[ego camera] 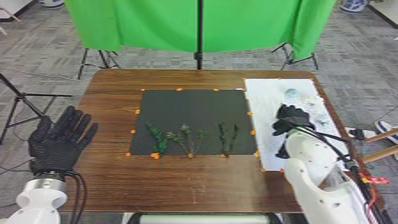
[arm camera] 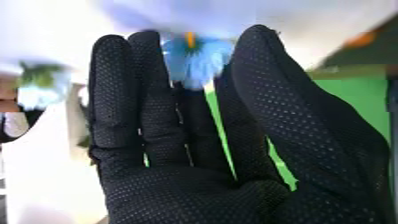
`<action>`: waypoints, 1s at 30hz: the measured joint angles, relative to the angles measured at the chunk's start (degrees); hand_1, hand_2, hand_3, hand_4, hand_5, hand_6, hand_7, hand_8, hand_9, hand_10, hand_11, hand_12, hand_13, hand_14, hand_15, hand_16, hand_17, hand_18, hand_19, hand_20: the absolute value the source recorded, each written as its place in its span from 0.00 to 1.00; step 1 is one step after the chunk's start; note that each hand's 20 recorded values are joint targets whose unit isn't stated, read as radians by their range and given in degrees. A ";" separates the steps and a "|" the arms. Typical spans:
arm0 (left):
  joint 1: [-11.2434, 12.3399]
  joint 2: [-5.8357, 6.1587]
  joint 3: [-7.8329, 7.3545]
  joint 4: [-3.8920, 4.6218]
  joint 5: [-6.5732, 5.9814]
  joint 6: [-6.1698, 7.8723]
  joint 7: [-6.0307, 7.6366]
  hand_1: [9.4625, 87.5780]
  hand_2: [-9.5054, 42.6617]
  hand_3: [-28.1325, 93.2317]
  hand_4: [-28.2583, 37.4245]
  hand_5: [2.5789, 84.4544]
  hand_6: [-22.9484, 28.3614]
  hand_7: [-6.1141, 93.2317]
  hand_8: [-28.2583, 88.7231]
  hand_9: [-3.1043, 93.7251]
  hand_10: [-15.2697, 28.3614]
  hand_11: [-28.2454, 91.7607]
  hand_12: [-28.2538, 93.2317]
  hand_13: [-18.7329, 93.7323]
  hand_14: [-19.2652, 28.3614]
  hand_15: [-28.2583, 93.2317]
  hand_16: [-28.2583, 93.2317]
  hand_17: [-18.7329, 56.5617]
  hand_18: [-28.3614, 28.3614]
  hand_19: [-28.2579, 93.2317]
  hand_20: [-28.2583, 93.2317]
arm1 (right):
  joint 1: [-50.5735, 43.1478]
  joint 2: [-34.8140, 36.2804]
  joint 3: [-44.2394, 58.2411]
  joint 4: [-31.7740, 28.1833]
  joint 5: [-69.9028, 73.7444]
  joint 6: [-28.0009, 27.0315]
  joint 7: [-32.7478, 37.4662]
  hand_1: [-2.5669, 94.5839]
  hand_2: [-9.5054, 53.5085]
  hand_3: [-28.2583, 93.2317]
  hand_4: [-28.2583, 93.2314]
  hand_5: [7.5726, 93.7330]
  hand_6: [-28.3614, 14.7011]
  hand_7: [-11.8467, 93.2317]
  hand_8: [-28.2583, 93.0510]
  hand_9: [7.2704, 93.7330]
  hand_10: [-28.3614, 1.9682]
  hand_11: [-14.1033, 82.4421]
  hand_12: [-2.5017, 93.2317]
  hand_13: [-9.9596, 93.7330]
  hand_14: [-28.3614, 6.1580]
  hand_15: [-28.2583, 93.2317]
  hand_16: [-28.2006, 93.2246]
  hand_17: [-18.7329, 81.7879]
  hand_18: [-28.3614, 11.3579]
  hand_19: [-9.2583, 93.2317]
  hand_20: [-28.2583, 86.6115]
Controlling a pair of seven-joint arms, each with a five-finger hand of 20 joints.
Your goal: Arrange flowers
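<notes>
Frankly, what worries me closest in is a low inward swing of either arm: the green sprigs lie loose on the black mat, and a brush of a glove could roll or tangle them. Just past that, on the white mat, the trouble would come from my own angle. The blue flower sits at the tips of the right hand, and if I push forward before closing, I'd likely shove it away or crush its petals; if I close too high, I'd probably pinch the bloom and miss the stem. As for pose, the left hand is at the tabletop's left side, fingers straight and spread, well apart from the sprigs. The right arm reaches forward over the white mat, the hand's fingers extended and the thumb standing apart from them, clamped on nothing. In the wrist view the flower shows just beyond the gap; whether it touches the glove I can't tell. Another pale bloom lies off to one side, within bumping range, I'd guess.
</notes>
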 measured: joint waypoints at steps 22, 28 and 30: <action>0.23 0.02 -0.92 0.14 -0.21 0.72 0.85 0.25 0.42 0.83 0.00 0.56 0.62 0.22 0.17 0.47 0.70 0.44 0.35 0.45 0.74 0.56 0.19 0.19 0.77 0.51 0.37 | 5.72 0.02 -15.26 -1.78 -4.48 23.67 -12.49 0.75 0.00 0.79 0.00 0.77 0.60 0.40 0.31 0.86 0.53 0.30 0.55 0.79 0.60 0.58 0.61 0.58 0.21 0.91 0.52; 0.37 0.94 -0.92 0.12 -0.47 1.08 1.90 0.26 0.42 0.82 0.00 0.56 0.62 0.22 0.17 0.47 0.71 0.44 0.36 0.45 0.74 0.57 0.19 0.19 0.77 0.51 0.37 | 12.84 -8.47 -19.15 -0.54 5.25 15.02 -19.98 0.74 0.00 0.79 0.00 0.77 0.61 0.40 0.31 0.85 0.54 0.30 0.55 0.78 0.61 0.59 0.61 0.57 0.21 0.91 0.52; 0.31 1.39 -0.63 0.12 -0.67 1.48 2.64 0.26 0.43 0.82 0.00 0.57 0.62 0.23 0.17 0.47 0.70 0.44 0.36 0.45 0.74 0.57 0.19 0.19 0.77 0.51 0.37 | 14.53 -11.30 -20.69 0.98 8.51 14.14 -23.19 0.74 0.00 0.79 0.00 0.76 0.61 0.40 0.31 0.85 0.54 0.30 0.54 0.78 0.61 0.59 0.61 0.57 0.21 0.91 0.53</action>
